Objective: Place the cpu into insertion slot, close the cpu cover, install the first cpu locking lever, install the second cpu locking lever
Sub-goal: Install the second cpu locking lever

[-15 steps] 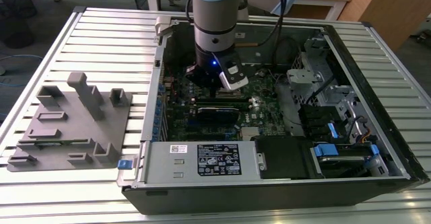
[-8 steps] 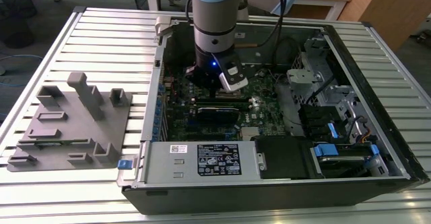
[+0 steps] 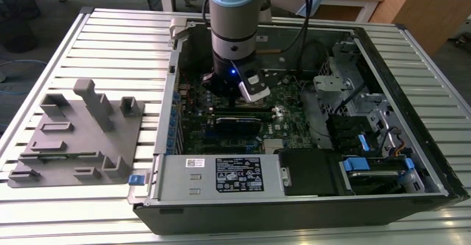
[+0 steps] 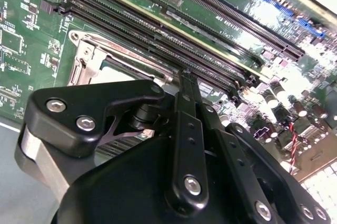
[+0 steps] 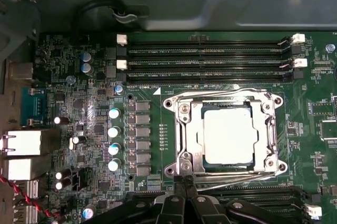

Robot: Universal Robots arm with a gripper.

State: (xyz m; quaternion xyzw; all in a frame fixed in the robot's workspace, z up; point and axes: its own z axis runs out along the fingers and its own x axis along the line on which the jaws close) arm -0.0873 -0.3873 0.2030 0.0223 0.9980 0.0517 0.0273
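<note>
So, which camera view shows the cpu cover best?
The first wrist view: the cpu cover appears whole, lying flat around the cpu. In the second wrist view the gripper hides most of it. In the exterior view the arm blocks it.

We counted one cpu (image 5: 227,135), one cpu cover (image 5: 226,104), several memory slots (image 5: 208,62), one computer case (image 3: 412,145) and one grey fixture (image 3: 74,140).

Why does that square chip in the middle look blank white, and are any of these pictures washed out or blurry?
In the first wrist view, light glares off the cpu, bleaching its metal top. In the second wrist view, the gripper looms large and dark up close, and the far corner of the green circuit board is washed out. In the exterior view, the computer case interior sits in shadow under the arm.
</note>
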